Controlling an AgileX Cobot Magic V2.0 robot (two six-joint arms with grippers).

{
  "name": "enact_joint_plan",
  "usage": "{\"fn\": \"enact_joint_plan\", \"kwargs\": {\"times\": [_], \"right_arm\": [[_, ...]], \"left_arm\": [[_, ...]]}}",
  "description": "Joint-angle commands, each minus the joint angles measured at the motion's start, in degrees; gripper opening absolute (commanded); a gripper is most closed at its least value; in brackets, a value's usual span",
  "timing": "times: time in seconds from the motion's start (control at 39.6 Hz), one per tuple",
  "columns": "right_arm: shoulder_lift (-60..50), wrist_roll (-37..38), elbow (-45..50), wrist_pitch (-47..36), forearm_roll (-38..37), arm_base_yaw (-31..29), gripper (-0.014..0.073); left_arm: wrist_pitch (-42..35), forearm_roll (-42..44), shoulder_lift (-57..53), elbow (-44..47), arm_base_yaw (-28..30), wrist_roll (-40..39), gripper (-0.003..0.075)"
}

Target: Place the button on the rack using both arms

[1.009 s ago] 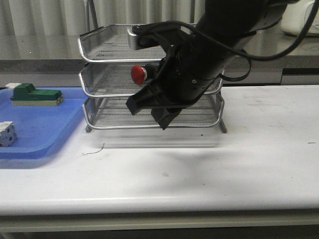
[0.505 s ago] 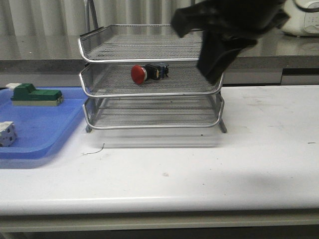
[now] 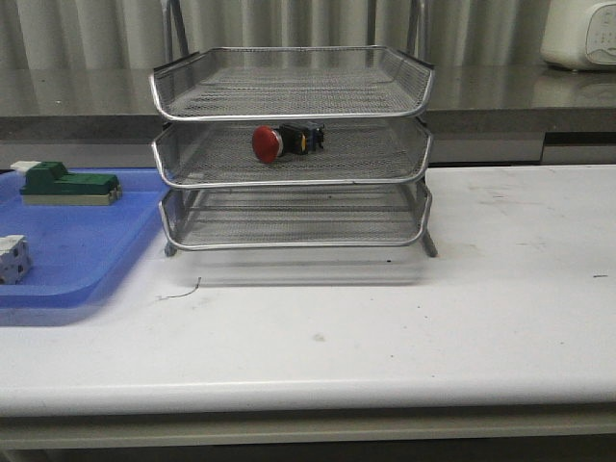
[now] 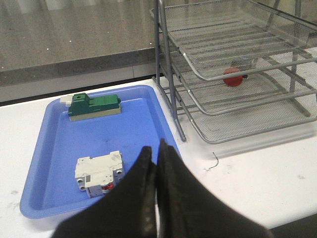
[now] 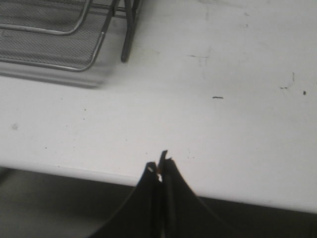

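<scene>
Three tiers, button on the middle one

Both grippers are seen pressed closed with nothing held: the left gripper (image 4: 154, 151) above the blue tray (image 4: 143, 114), the right gripper (image 5: 159, 168) over the table (image 3: 500, 289) edge. The button (image 3: 285, 141) is laid on its side on the middle tier of the rack (image 3: 289, 164), red head leftward.

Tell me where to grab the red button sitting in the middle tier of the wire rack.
Grip the button by its short black body, coming in from the rack's open front. It lies on its side, red head pointing left, and the top tier blocks a straight-down reach.
</scene>
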Motion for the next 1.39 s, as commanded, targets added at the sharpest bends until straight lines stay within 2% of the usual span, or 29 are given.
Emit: {"fn": "enact_joint_plan", "kwargs": {"times": [0.0, 0.23, 0.4, 1.36], "right_arm": [[-7.15, 0.02, 3.25, -4.08, 0.37, -1.00, -0.0060], [-25.30, 0.02, 13.81, -9.96, -0.15, -1.00, -0.0060], [-33.62, 0.02, 17.08, -14.39, -0.15, -1.00, -0.0060], [-35.10, 0.02, 17.08, -14.28, -0.15, -1.00, -0.0060]], "left_arm": [[-4.65, -1.30, 0.38, -1.41, 0.07, -0.48, -0.0019], [-4.65, -1.30, 0.38, -1.41, 0.07, -0.48, -0.0019], [-4.65, -1.30, 0.38, -1.41, 0.07, -0.48, -0.0019], [-4.65, -1.30, 0.38, -1.41, 0.07, -0.48, -0.0019]]}}
